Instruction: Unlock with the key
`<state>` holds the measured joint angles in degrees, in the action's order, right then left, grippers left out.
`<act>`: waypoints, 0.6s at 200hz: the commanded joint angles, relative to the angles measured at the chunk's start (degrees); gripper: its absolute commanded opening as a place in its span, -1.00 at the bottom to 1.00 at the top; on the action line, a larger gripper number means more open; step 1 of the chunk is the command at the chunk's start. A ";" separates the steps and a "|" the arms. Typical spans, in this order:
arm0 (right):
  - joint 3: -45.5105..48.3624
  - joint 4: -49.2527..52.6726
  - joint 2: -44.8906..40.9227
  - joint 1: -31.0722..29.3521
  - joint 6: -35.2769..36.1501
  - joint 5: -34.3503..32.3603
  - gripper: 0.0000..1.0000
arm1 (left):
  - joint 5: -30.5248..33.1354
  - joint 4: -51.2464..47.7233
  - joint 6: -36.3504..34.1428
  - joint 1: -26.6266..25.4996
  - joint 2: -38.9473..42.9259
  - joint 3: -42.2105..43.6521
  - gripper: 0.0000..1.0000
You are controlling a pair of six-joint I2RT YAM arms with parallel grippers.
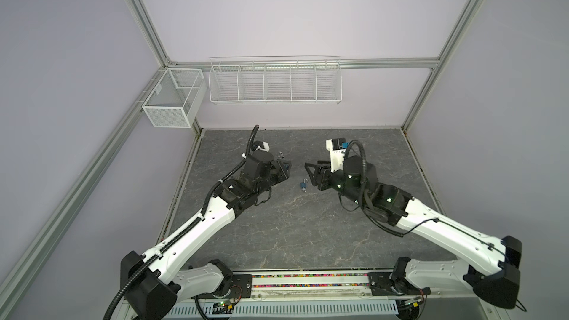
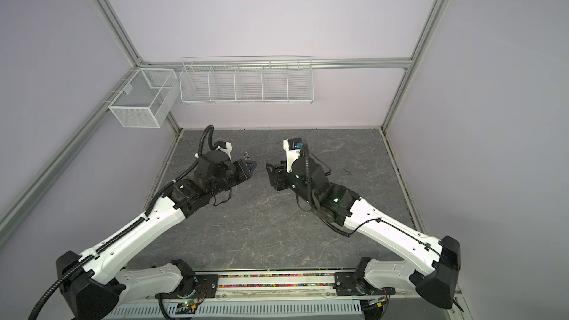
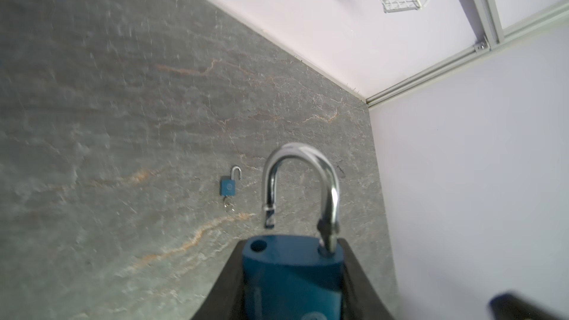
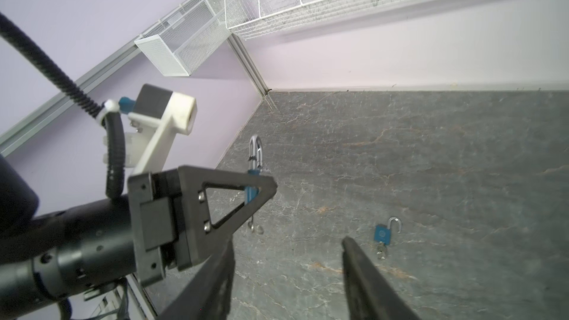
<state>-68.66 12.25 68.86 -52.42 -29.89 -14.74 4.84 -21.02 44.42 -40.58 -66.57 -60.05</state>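
Note:
My left gripper (image 3: 292, 249) is shut on the body of a blue padlock (image 3: 292, 275). Its silver shackle (image 3: 300, 164) has sprung out of one hole. In the right wrist view a key (image 4: 255, 227) hangs from the underside of that padlock (image 4: 252, 192), held in the left gripper (image 4: 264, 187). My right gripper (image 4: 288, 241) faces it a short way off, open and empty. In both top views the two grippers (image 1: 284, 169) (image 1: 309, 170) point at each other above the table's middle.
A smaller blue padlock (image 1: 303, 185) lies on the grey table (image 1: 308, 226) between the grippers, shackle open, with a key (image 4: 381, 249) in its base. White wire baskets (image 1: 275, 83) (image 1: 174, 98) hang on the back wall.

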 commanded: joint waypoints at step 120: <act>-35.42 39.65 25.30 7.78 11.10 18.21 0.81 | -6.12 40.59 -46.66 -5.04 5.94 23.41 -1.00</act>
<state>-99.31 46.89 90.74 -45.76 -21.93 3.01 0.73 12.19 2.04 -45.41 -60.42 -36.82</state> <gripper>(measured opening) 0.907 0.362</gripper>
